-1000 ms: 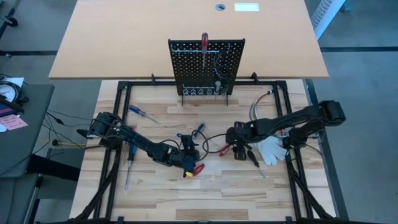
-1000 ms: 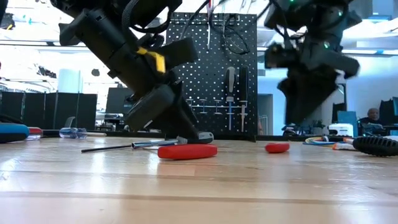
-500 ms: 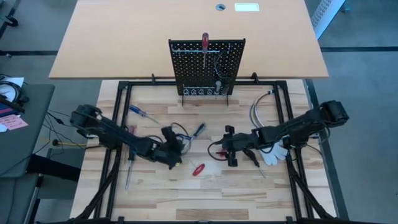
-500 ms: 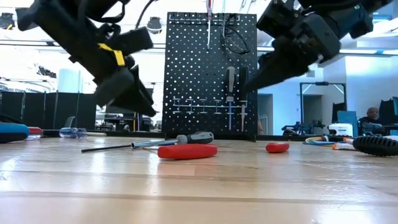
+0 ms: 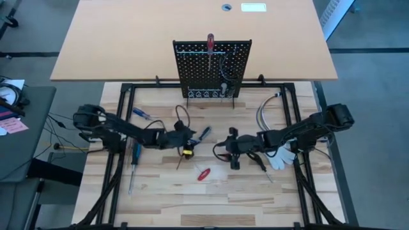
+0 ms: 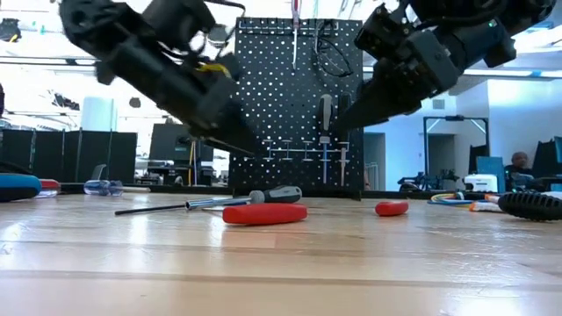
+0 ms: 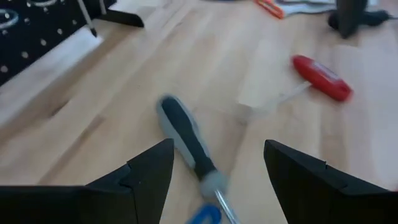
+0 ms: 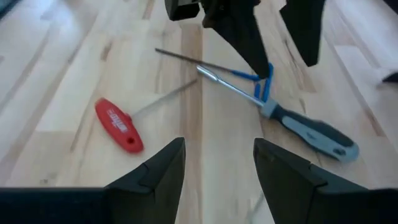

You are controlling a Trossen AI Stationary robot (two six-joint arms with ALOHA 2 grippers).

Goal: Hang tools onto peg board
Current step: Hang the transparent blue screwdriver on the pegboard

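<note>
**Tools scattered on the bench, both grippers empty**

A pale wooden table [image 5: 211, 198] fronts a bright workshop. The peg board [image 5: 212, 69] stands at its far edge, carrying one red-handled screwdriver [image 5: 210, 43]. One red T-handle tool [image 5: 204, 174] and one grey-handled screwdriver [image 7: 186, 138] lie between the released left gripper [image 5: 187, 142] and the released right gripper [image 5: 232, 148].

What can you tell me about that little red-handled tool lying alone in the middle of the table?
The red-handled tool has a stubby, glossy, plastic-looking red handle with small white printing, and a thin metal shaft coming from the handle's side. It lies flat on the pale wooden tabletop, in front of the black-handled screwdriver. Neither gripper touches it.
</note>
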